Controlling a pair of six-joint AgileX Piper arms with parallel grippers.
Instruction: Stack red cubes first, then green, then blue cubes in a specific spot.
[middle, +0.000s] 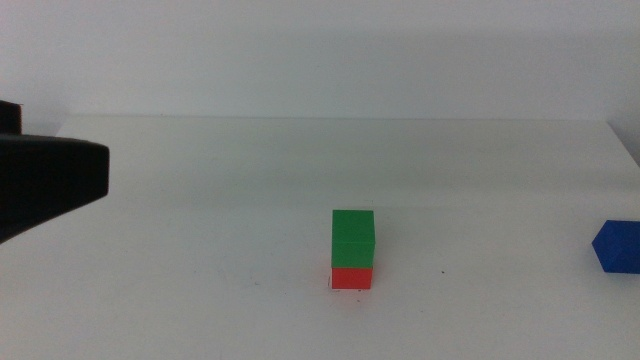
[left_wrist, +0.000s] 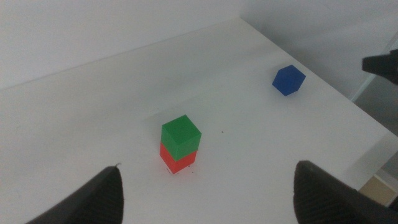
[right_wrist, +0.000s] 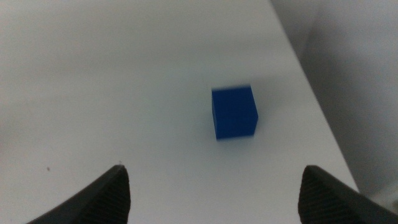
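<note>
1. Left arm (middle: 45, 185): a dark block entering from the left edge of the middle view, held above the table and well apart from the cubes. Only this bulk shows there; the fingers are at the edge of that view.
2. Left gripper (left_wrist: 208, 193): its wrist view looks down at a slant on the stack. The two dark jaws stand wide apart, with nothing between them and nothing touched.
3. Right gripper (right_wrist: 214, 193): not seen in the middle view. Its wrist view looks down on the blue cube; jaws spread wide, empty, clear of the cube.
4. Red cube (middle: 352, 277): sits on the white table (middle: 200, 200), near the front and about mid-width in the middle view. Only a low red band of it shows below the green.
5. Green cube (middle: 353, 239): rests squarely on top of the red cube, edges roughly in line, upright.
6. Blue cube (middle: 618, 246): alone on the table at the far right edge of the middle view, partly cut off by the frame, well apart from the stack. In the right wrist view it lies near the table's edge.
7. Nothing stands between the stack and the blue cube; a tiny dark speck (middle: 443, 271) marks the bare surface there.
8. Farthest: a plain pale wall (middle: 320, 50) behind the table's back edge.
</note>
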